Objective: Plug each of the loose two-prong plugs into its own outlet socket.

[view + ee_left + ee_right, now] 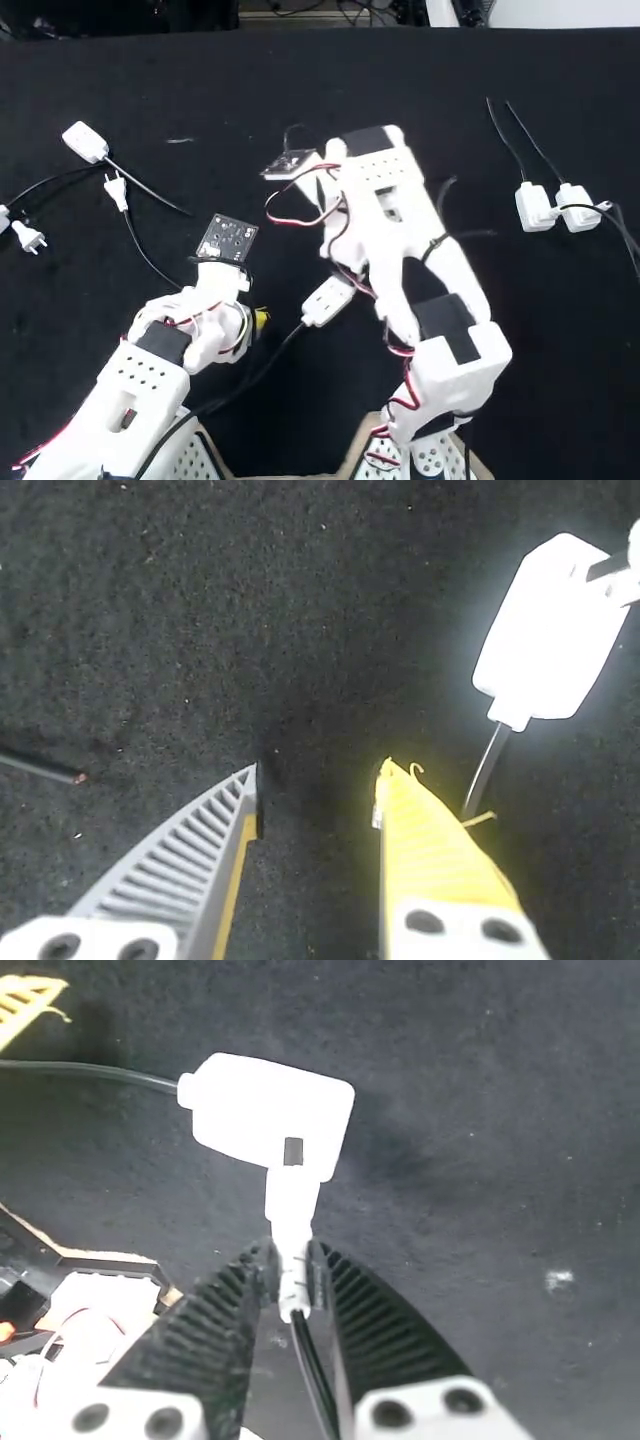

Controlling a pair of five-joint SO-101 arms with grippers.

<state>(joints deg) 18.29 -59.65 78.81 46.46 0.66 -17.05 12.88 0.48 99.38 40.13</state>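
Two plugs look undone at the bench's [200, 90] left: a loose plug [117, 190] near a white socket [85, 142], and a second loose plug [28, 238] at the edge. In the middle the left claw [318, 775] hangs spread beside the centre socket [328, 300], where the right claw [292, 1260] pinches a third plug [290, 1215] not yet seated in it. The white blocks [535, 207] farther right look already joined.

No readable text, labels, numbers or signs appear on anything here.
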